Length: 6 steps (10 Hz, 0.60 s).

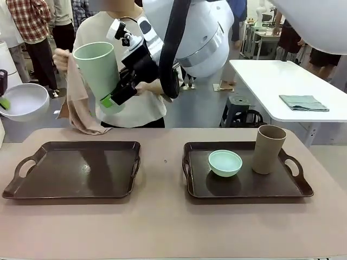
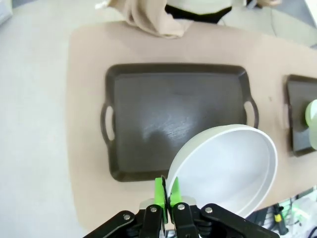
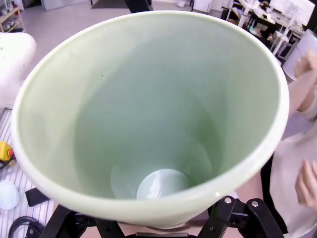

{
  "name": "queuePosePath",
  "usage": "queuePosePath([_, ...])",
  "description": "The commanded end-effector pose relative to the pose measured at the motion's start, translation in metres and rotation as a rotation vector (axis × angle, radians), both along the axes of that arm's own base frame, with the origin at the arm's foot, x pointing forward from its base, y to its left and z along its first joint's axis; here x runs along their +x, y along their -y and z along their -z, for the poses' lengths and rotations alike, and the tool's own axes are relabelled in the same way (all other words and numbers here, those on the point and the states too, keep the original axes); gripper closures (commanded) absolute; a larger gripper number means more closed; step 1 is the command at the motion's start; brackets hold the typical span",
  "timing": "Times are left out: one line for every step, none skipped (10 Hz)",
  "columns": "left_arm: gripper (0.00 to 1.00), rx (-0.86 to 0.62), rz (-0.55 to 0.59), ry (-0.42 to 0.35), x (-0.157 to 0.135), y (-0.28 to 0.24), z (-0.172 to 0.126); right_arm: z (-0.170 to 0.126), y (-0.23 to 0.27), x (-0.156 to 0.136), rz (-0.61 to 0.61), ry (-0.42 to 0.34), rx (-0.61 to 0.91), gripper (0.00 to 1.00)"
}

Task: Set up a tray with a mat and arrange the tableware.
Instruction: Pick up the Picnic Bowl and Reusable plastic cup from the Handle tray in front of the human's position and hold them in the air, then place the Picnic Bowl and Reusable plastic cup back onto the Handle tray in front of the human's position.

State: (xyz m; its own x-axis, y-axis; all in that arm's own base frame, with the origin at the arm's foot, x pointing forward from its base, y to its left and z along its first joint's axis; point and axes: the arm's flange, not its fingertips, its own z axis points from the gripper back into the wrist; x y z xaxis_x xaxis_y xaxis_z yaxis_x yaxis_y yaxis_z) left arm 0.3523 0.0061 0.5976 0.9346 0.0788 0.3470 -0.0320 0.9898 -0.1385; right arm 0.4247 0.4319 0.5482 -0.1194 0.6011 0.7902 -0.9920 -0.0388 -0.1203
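On the near side, the tan table carries two dark brown trays side by side, well apart. The left tray lies bare; the right tray holds the mint green bowl toward its left and, just beside it to the right, the taupe cup standing upright. Above the table's left edge, the left gripper is pinched tight on the rim of the white bowl, one green pad inside and one outside, and the bowl hangs tilted in the air over the left tray's near right corner as the left wrist view has it. Farther back, the right gripper holds the pale green cup aloft by its lower part, jaws spread wide around it, mouth tilted up. Behind the cup a person's hand holds a beige cloth hanging down to the table's far edge
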Motion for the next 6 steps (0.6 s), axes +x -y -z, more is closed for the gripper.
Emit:
queuePosePath([1.00,-0.014,0.021,-0.023,0.0075,-0.0019,0.0108,0.0082,0.0002,0.0093,0.001,-0.005,0.011,0.79])
queuePosePath([1.00,-0.014,0.021,-0.023,0.0075,-0.0019,0.0108,0.0082,0.0002,0.0093,0.001,-0.005,0.011,0.79])
queuePosePath([1.00,-0.014,0.021,-0.023,0.0075,-0.0019,0.0108,0.0082,0.0002,0.0093,0.001,-0.005,0.011,0.79])
queuePosePath([1.00,-0.014,0.021,-0.023,0.0075,-0.0019,0.0108,0.0082,0.0002,0.0093,0.001,-0.005,0.011,0.79])
queuePosePath([1.00,-0.014,0.021,-0.023,0.0075,-0.0019,0.0108,0.0082,0.0002,0.0093,0.001,-0.005,0.011,0.79])
queuePosePath([1.00,-0.014,0.021,-0.023,0.0075,-0.0019,0.0108,0.0082,0.0002,0.0093,0.001,-0.005,0.011,0.79])
